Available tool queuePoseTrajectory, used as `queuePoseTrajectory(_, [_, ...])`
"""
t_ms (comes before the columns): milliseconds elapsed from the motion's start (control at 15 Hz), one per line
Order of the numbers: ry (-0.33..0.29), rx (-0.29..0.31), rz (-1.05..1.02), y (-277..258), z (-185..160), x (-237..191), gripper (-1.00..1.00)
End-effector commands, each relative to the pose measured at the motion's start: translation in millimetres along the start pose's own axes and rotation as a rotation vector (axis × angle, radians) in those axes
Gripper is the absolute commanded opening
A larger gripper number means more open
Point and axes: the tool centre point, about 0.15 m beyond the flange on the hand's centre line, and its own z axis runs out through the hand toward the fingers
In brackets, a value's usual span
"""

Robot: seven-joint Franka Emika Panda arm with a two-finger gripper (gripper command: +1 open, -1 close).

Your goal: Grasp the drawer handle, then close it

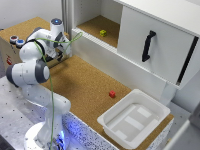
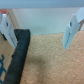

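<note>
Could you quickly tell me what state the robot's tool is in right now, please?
Tool: open, holding nothing; its fingers stand apart over the cork surface, close to the drawer handle.

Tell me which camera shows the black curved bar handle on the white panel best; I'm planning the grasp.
The exterior view: the black curved bar handle appears whole, upright on the large white sliding door, far from the gripper. The wrist view shows cork, open fingertips and the drawer handle, not this one.

A cork-topped counter [image 1: 85, 85] stands on a perforated metal table [image 1: 10, 115].
</note>
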Motion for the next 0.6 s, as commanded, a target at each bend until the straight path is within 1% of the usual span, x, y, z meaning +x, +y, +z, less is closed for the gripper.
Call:
queuePoseTrajectory(0, [-0.025,-0.049,-0.018,50.4,-23.0,11.1,1.0])
queuePoseTrajectory(133, [-0.022,-0.059,-0.055,69.4,-26.9,18.7,1.0])
queuePoseTrajectory(400, [-0.011,-0.035,-0.102,117.5,-29.9,32.1,1.0])
queuePoseTrajectory(467, [-0.004,-0.041,-0.108,131.8,-30.6,33.1,1.0])
queuePoseTrajectory(533, [-0.005,-0.029,-0.114,146.2,-30.3,33.0,1.0])
